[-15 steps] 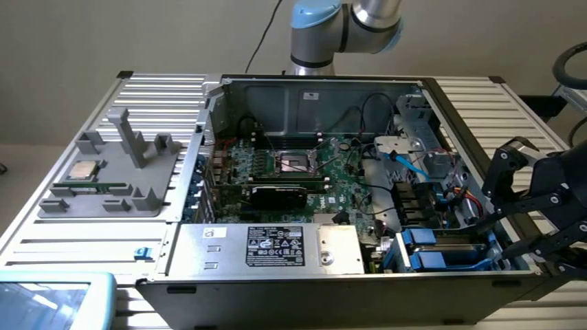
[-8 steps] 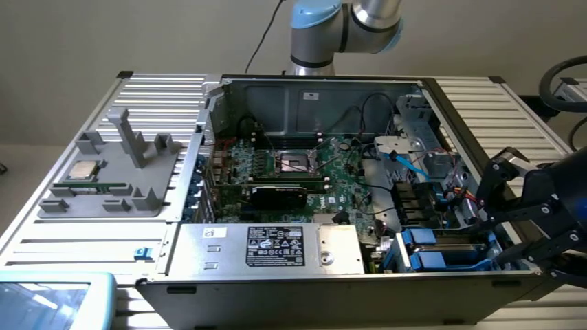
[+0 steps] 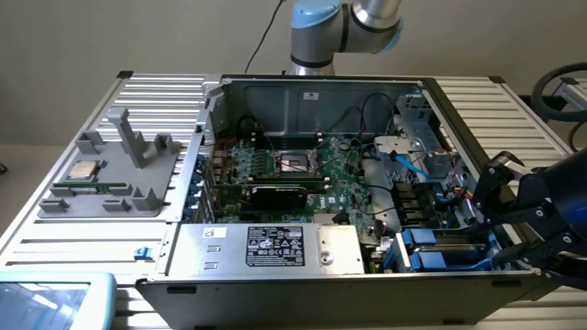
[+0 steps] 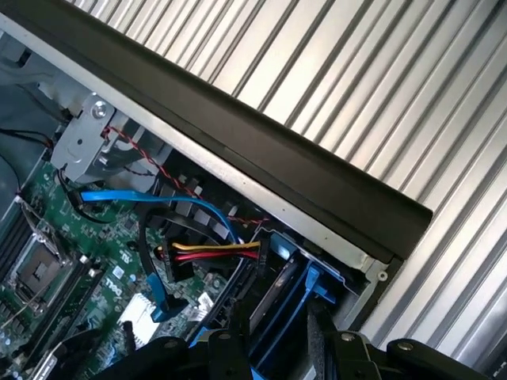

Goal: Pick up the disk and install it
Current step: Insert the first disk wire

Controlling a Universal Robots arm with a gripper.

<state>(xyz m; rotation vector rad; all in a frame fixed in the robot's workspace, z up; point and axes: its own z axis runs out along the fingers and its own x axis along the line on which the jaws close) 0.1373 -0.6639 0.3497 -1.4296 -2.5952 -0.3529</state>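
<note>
The disk (image 4: pixel 277 305), a grey drive with blue side rails, sits in the drive bay at one corner of the open computer case (image 3: pixel 303 86). This is the near corner on the exterior view's right, and the disk also shows there from outside (image 3: pixel 440 258). My end effector (image 4: pixel 276 336) stands about half open, with its black fingers (image 4: pixel 230 344) flanking the disk's two long sides. I judge it to be gripping the disk rather than standing clear of it. From outside, the end effector (image 3: pixel 500 237) leans in over the case's side wall at that bay.

Inside the case, just beside the disk, a red, yellow and black power lead (image 4: pixel 214 249) and a blue data cable (image 4: pixel 150 196) run toward the motherboard (image 3: pixel 335 182). The case rests on a ribbed metal desk (image 3: pixel 513 110).

As I see it, three things could go wrong:
- A skewed disk could jam its rails in the bay.
- The loose leads could get pinched under the disk.
- The fingers could strike the case's black rim (image 4: pixel 261 134), which lies close alongside.
</note>
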